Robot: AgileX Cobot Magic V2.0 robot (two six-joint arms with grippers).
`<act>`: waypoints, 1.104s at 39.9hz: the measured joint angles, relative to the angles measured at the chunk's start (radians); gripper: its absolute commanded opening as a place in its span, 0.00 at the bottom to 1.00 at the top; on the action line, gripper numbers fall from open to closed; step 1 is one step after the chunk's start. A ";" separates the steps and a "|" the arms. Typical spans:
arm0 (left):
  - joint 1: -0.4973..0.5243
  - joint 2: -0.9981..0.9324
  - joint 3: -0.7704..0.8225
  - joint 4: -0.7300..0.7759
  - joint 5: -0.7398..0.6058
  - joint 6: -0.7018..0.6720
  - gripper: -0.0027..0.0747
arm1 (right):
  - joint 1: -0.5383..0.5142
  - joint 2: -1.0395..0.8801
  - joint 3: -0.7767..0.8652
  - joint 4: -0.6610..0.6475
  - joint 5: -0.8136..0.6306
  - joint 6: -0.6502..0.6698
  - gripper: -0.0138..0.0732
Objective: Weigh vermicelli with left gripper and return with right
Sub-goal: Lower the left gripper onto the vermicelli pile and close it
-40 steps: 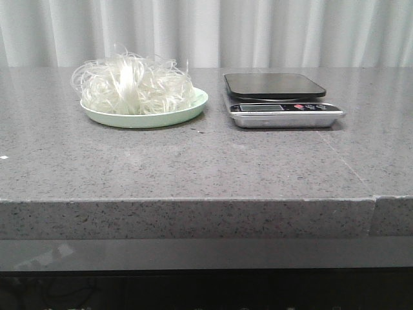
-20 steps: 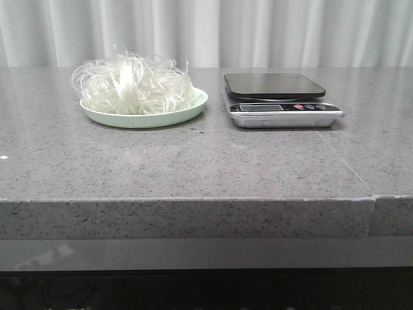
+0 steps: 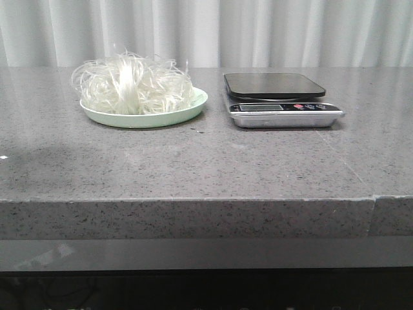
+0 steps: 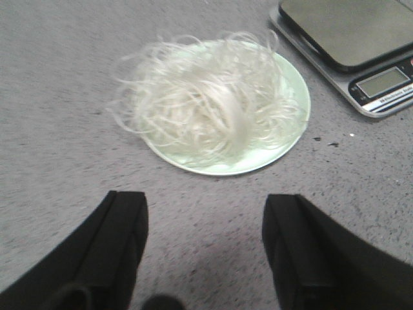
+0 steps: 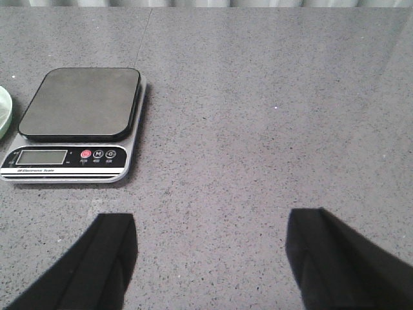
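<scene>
The vermicelli (image 3: 132, 84), a fluffy tangle of white-cream strands, lies on a pale green plate (image 3: 193, 108) at the table's back left. It also shows in the left wrist view (image 4: 210, 97) on the plate (image 4: 293, 123). My left gripper (image 4: 205, 216) is open and empty, over bare table short of the plate. A kitchen scale (image 3: 277, 97) with a black platform stands right of the plate; it also shows in the left wrist view (image 4: 348, 32) and the right wrist view (image 5: 80, 106). My right gripper (image 5: 210, 236) is open and empty, over bare table to the right of the scale. Neither gripper shows in the front view.
The grey speckled stone table (image 3: 206, 161) has a front edge near the camera and a seam at the right. White curtains hang behind it. A faint shadow lies on the table's left front.
A faint shadow has appeared on the table at the left front. The vermicelli, plate and scale have not moved.
</scene>
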 measured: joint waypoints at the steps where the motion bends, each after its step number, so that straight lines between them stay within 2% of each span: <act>1: -0.003 0.022 -0.015 -0.009 0.000 0.000 0.65 | 0.000 0.000 0.000 0.000 0.000 0.000 0.84; 15: -0.007 0.352 -0.213 -0.068 -0.006 0.000 0.65 | 0.000 0.000 0.000 0.000 0.000 0.000 0.84; 35: -0.007 0.644 -0.421 -0.056 -0.012 0.000 0.65 | 0.000 0.000 0.000 0.000 0.000 0.000 0.84; 38: -0.007 0.660 -0.428 -0.056 -0.012 0.000 0.59 | 0.000 0.000 0.000 0.000 0.000 0.000 0.84; 44: -0.007 0.663 -0.432 -0.054 -0.012 0.000 0.34 | 0.000 0.000 0.000 0.000 0.000 0.000 0.84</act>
